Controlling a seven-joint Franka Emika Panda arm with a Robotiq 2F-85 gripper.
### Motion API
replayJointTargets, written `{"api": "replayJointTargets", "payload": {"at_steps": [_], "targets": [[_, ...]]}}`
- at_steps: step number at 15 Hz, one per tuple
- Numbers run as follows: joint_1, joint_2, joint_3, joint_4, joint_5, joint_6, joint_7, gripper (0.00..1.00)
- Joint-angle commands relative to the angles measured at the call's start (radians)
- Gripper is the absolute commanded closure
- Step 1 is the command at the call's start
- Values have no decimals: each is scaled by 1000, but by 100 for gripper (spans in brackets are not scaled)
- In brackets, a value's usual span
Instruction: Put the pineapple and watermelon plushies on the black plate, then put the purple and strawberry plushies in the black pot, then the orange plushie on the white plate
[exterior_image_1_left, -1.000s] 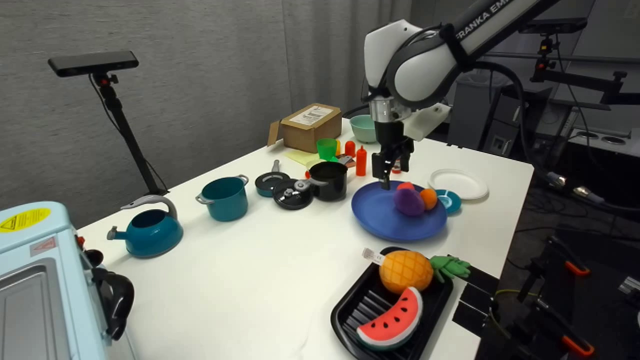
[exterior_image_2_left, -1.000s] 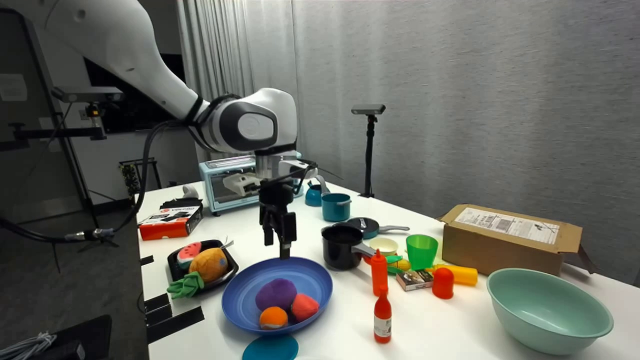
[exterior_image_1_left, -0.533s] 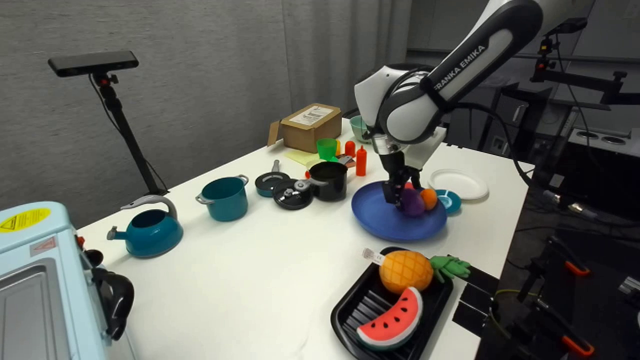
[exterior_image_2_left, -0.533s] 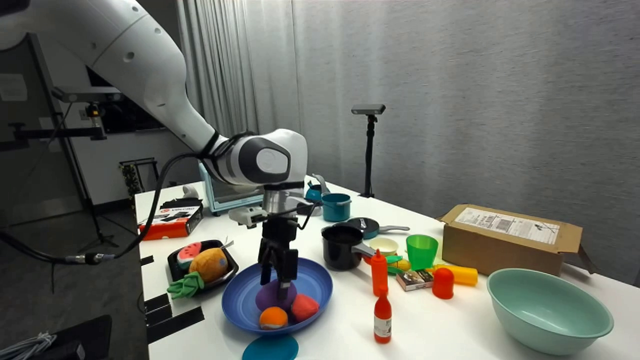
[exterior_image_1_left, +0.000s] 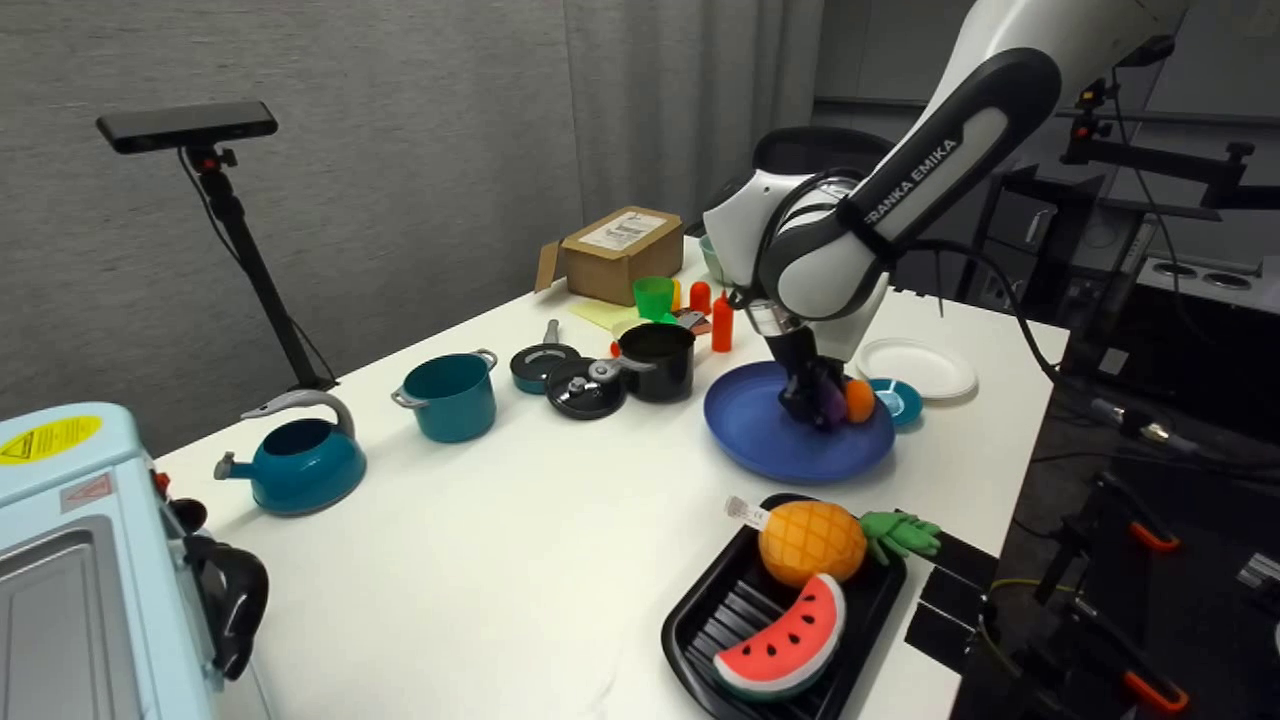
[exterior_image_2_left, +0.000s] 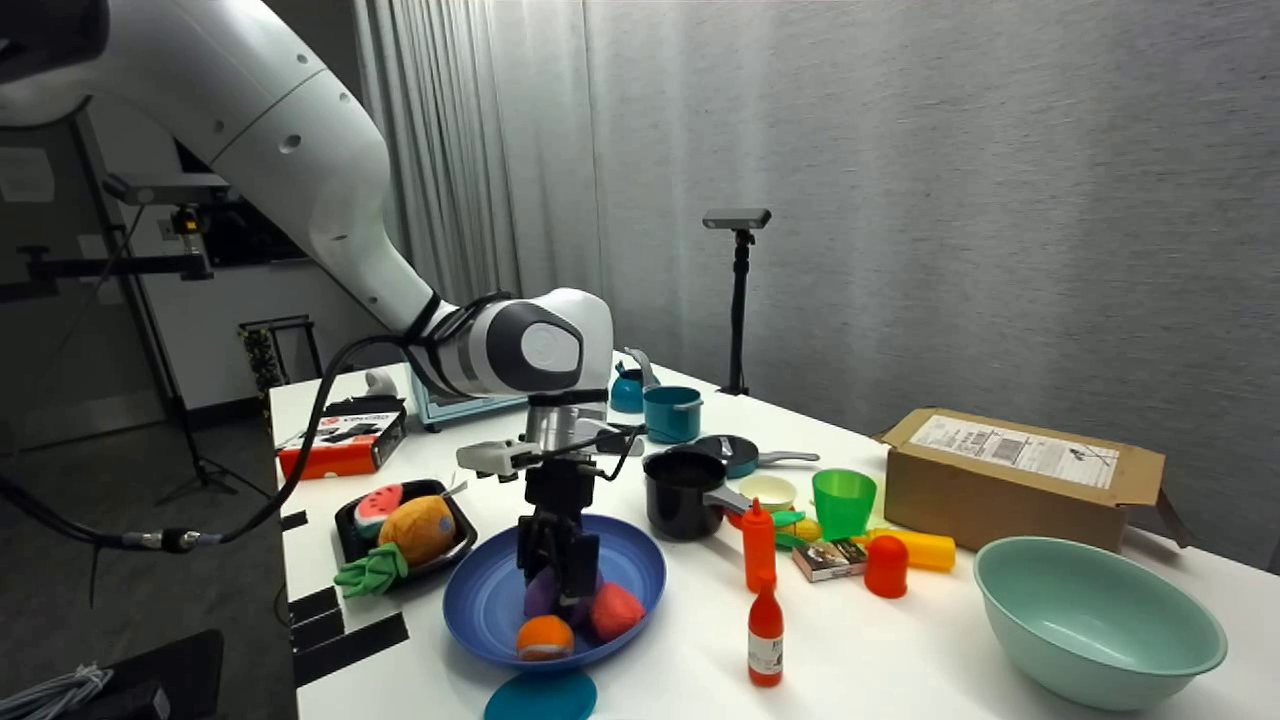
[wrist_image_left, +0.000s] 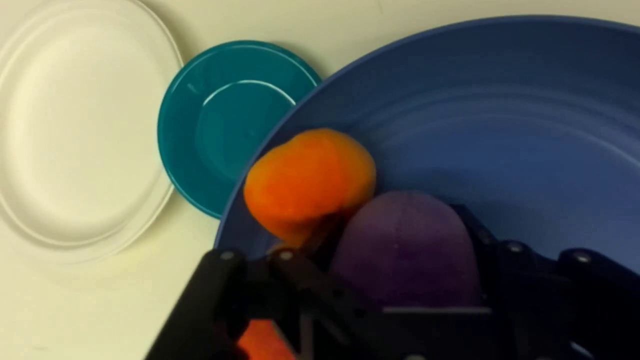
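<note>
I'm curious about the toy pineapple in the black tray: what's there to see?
The pineapple plushie looks like soft fabric, rounded and orange-yellow with a crisscross pattern. Green leaves sprout from one end and a white tag sticks out at the other, its print too small to read. It lies on its side in the ribbed black tray, leaves reaching over the rim. The watermelon plushie is beside it; I cannot tell whether they touch.

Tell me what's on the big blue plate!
On the blue plate are a purple plushie, an orange plushie and a red plushie. The pincer, closing around the purple one, hides part of it. The plate right under the plushies is covered.
</note>
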Motion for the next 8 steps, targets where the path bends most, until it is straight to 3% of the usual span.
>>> {"api": "replayJointTargets", "payload": {"at_steps": [1,5,8], "targets": [[15,-4,-9,6,-24,47,-17,73],[11,-39,-2,-1,-6,108,-30,98],[6,-53,3,13,7,176,-38,96]]}}
